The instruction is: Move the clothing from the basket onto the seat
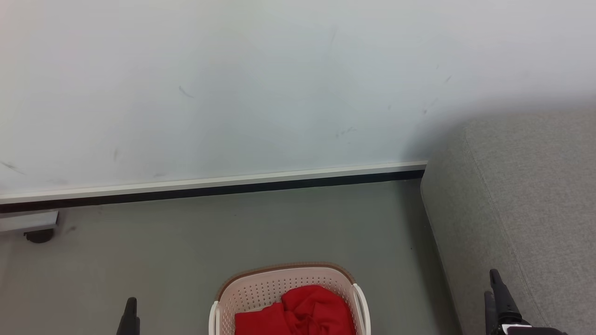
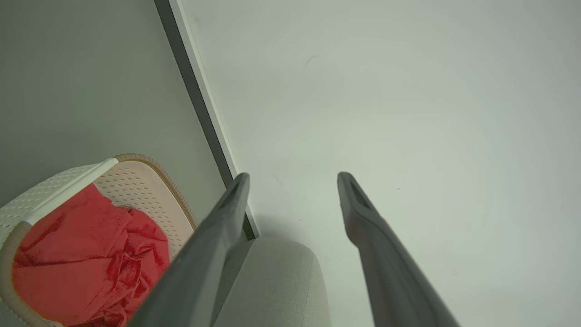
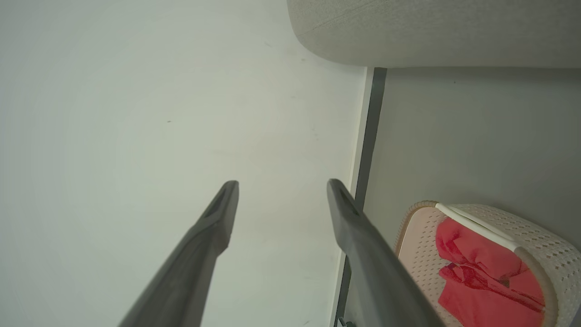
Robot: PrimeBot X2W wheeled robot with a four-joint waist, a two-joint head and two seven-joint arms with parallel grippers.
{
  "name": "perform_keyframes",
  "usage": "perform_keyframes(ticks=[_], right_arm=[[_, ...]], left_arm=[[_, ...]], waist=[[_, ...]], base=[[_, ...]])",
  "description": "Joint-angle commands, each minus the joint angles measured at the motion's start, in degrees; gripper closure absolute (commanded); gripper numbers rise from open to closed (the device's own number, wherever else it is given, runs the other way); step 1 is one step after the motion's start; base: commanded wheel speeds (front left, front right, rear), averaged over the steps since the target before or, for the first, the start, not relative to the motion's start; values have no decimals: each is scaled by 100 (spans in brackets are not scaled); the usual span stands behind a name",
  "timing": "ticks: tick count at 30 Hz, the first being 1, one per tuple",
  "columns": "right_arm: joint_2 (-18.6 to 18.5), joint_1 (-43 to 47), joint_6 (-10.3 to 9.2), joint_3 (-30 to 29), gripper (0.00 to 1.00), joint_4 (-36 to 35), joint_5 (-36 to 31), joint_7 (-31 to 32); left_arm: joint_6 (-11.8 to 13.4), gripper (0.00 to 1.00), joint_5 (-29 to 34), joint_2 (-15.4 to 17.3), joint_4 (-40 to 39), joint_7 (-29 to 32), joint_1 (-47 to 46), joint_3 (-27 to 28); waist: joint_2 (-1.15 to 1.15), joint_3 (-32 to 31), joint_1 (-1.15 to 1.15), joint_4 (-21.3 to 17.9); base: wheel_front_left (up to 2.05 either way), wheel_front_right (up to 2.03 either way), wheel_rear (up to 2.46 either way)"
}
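We find both tools empty with fingers spread wide: neither the left gripper [image 2: 294, 177] nor the right gripper [image 3: 282, 184] holds anything. The clothing [image 1: 302, 311] lies crumpled in the basket [image 1: 284, 270], between the two grippers, to the inner side of each. We judge the left gripper somewhat nearer. The heap shows no clear long axis. The seat [image 1: 521, 195] lies just beside the right gripper, on its outer side.

Basket: we find the cream-white perforated plastic laundry basket [image 1: 260, 291] on the grey floor [image 1: 163, 242], between our left gripper [image 2: 294, 177] and right gripper [image 3: 282, 182].
Clothing: the red fabric clothing [image 1: 307, 309] lies inside the basket.
Seat: the grey woven-fabric sofa seat [image 1: 535, 195] stands beside our right gripper, on its outer side, apart from the basket.
Wall: the pale plain wall [image 1: 279, 93] rises ahead of both grippers, behind the basket.
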Motion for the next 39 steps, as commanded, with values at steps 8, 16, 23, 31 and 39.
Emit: perform_keyframes(ticks=[8, 16, 23, 31, 39], right_arm=[[-90, -33, 1, 221, 0, -144, -1160, -191], [-113, -34, 1, 428, 0, -221, -2316, -338], [-194, -3, 1, 665, 0, -356, -3212, -460], [-280, 3, 2, 1056, 0, -449, -3887, -582], [-254, 23, 2, 1149, 0, -425, -4507, -702]], left_arm=[[-5, 0, 1055, 55, -400, -269, 80, 5], [133, 0, 2214, 64, -617, -472, 164, -188], [438, 0, 3150, 72, -866, -637, 185, -415], [608, 0, 3679, 79, -949, -813, 272, -594], [689, 0, 4261, 85, -1029, -977, 296, -696]], waist=[[0, -33, 0, -4], [0, -61, 0, -17], [0, -85, 0, -18], [0, -115, 0, -27], [0, -147, 0, -32]], base=[[0, 0, 0], [0, 0, 0], [0, 0, 0], [0, 0, 0], [0, 0, 0]])
